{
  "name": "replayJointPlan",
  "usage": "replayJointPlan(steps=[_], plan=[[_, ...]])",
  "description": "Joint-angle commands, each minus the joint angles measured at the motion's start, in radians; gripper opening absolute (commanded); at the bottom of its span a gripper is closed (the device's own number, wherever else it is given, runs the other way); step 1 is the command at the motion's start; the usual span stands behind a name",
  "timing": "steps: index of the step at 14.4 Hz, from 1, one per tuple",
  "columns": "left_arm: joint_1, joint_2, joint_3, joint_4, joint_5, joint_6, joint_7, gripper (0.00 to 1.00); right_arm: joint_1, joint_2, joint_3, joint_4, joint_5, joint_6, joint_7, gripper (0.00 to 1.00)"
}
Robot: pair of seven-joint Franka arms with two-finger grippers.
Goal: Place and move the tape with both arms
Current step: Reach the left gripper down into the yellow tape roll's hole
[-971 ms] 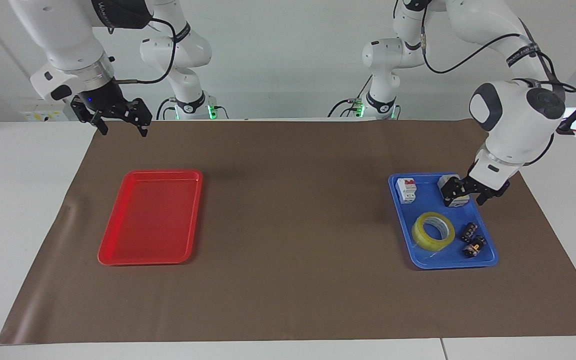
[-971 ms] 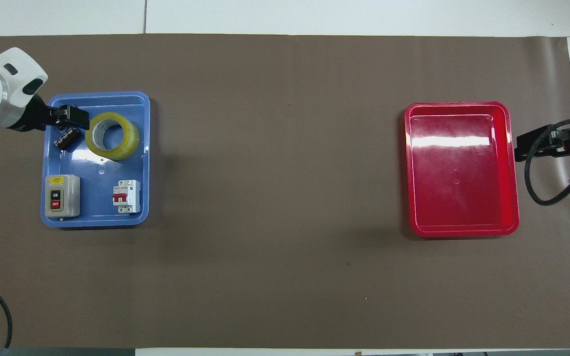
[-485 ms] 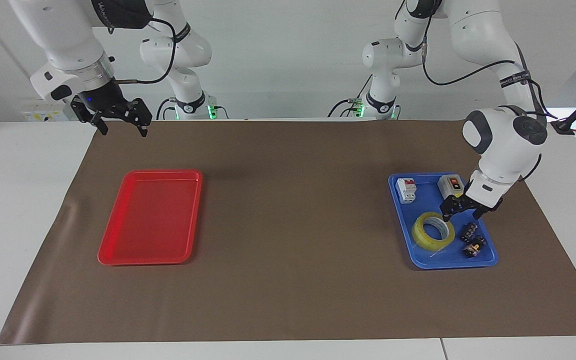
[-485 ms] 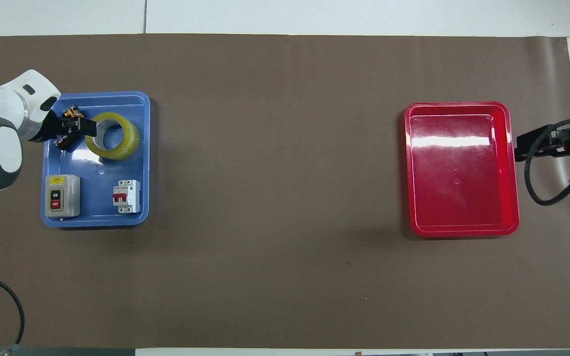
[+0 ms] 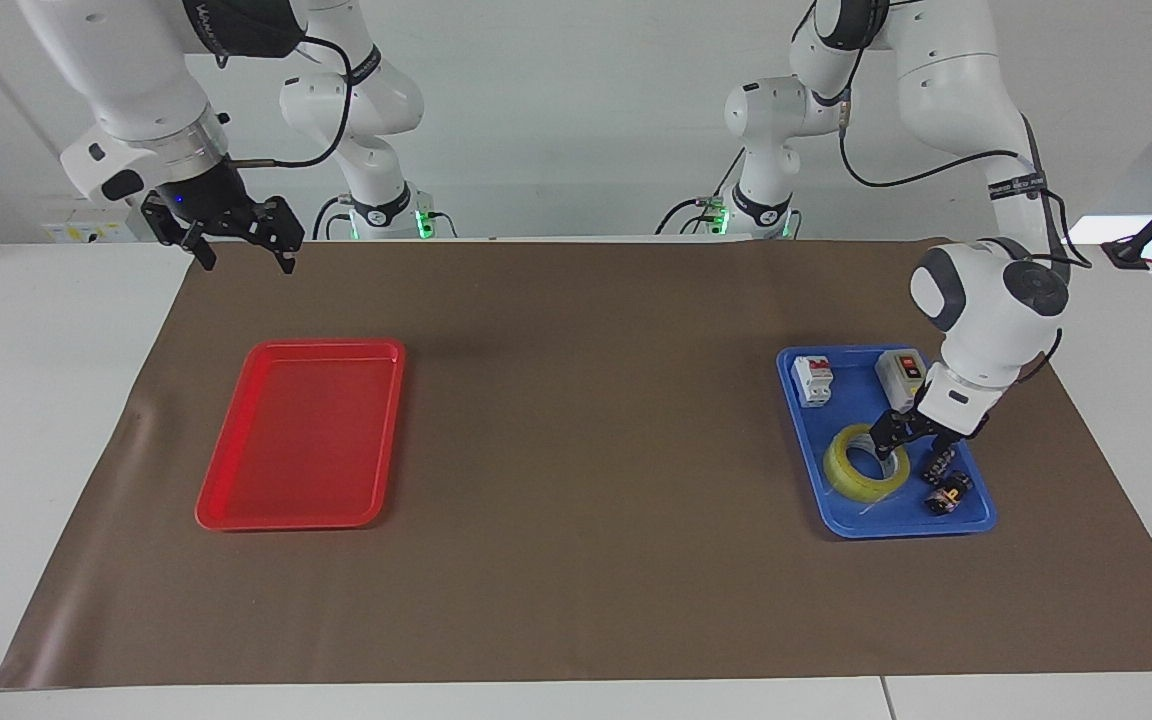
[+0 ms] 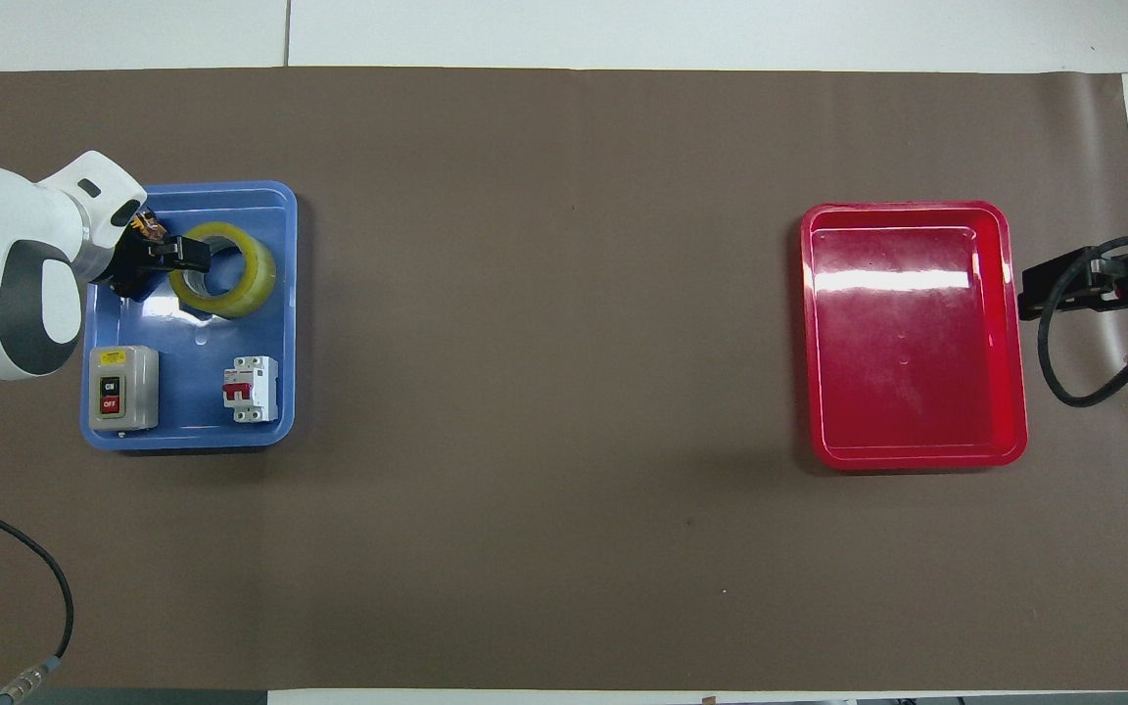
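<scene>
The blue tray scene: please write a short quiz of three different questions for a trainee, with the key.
1. True or false: the tape lies in the red tray.
2. Which gripper is at the tape? A) left gripper B) right gripper
3. Fill in: the grey ON/OFF switch box lies ____ to the robots than the tape.

Key:
1. False. The tape lies in the blue tray.
2. A. One finger reaches into the roll's hole, the other is outside the ring; the right gripper waits, open, above the mat.
3. Nearer.
</scene>
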Motion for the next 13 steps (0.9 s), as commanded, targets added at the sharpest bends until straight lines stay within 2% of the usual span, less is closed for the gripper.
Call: replayJointPlan(steps=[1,2,3,4,5,6,7,13], plan=[[-0.001,0.019,-0.003,-0.010,0.018,0.057,-0.057,0.91,-0.013,-0.013,0.003,-0.020,0.004,0.018,-0.026,1.00],[0.001,0.019,-0.003,-0.011,0.018,0.055,-0.057,0.90,-0.013,-0.013,0.003,-0.020,0.004,0.018,-0.026,1.00],[0.001,0.019,-0.001,-0.011,0.017,0.051,-0.057,0.80,-0.013,-0.013,0.003,-0.020,0.004,0.016,-0.026,1.00],[-0.002,0.018,-0.001,-0.013,0.018,0.045,-0.060,0.61,-0.013,-0.013,0.003,-0.020,0.004,0.018,-0.026,1.00],[-0.007,0.016,-0.003,-0.013,0.017,0.032,-0.062,0.31,-0.013,-0.013,0.003,-0.020,0.004,0.018,-0.026,1.00],[-0.010,0.015,-0.001,-0.013,0.018,0.012,-0.062,0.06,-0.013,-0.013,0.003,-0.020,0.004,0.018,-0.026,1.00],[-0.010,0.009,-0.001,-0.013,0.018,-0.014,-0.060,0.00,-0.013,-0.013,0.003,-0.020,0.004,0.016,-0.026,1.00],[-0.015,-0.105,-0.003,0.015,0.018,-0.245,-0.062,0.00,-0.013,-0.013,0.003,-0.020,0.004,0.018,-0.026,1.00]])
